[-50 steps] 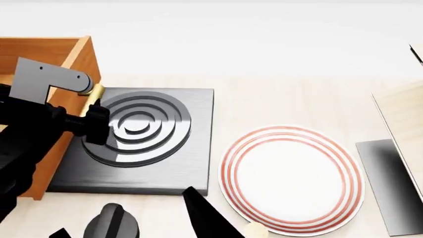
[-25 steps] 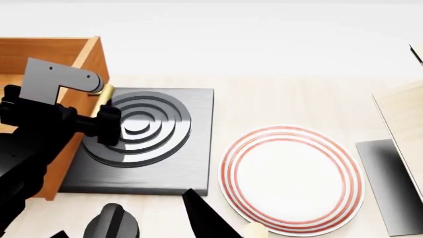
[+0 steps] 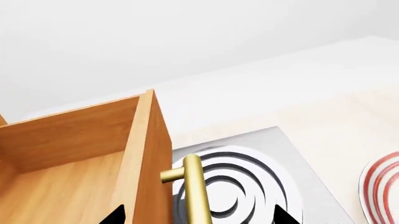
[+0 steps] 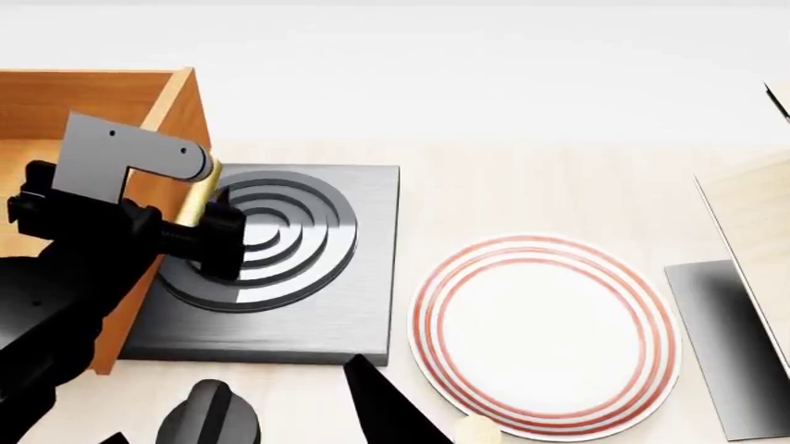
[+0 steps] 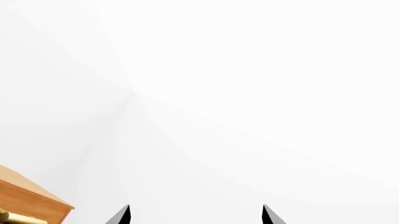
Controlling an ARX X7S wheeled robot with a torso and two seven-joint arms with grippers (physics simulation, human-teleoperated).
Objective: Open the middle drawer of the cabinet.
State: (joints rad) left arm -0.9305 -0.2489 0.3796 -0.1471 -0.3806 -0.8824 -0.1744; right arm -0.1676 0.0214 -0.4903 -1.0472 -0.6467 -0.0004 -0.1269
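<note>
Movement: since the earlier head views the middle drawer (image 4: 136, 102) has slid further out, its front edge now reaching further over the grey hob (image 4: 290, 268), and the left gripper (image 4: 198, 217) has come along with it.
Cabinet: the cabinet body itself is hardly shown; only the orange-brown box at the head view's left is visible, and the drawers above and below cannot be told apart here.
Middle drawer: at the left of the scene, pulled out so that its open top and inner walls show in the left wrist view, its front panel standing over the left side of the hob.
Drawer contents: the inside that shows is bare wood; the rest is hidden by the arm or outside the frame.
Progress: I judge the opening largely done; how much travel is left cannot be told.
Plate (image 4: 543, 333): red-ringed, nothing on it, right of the hob.
Brass handle (image 3: 194, 196): upright bar on the drawer front.
Left gripper state: fingertips stand either side of the handle, but whether they clamp it I cannot tell.
Right gripper (image 5: 194, 215): fingertips apart, holding nothing, facing blank wall.
</note>
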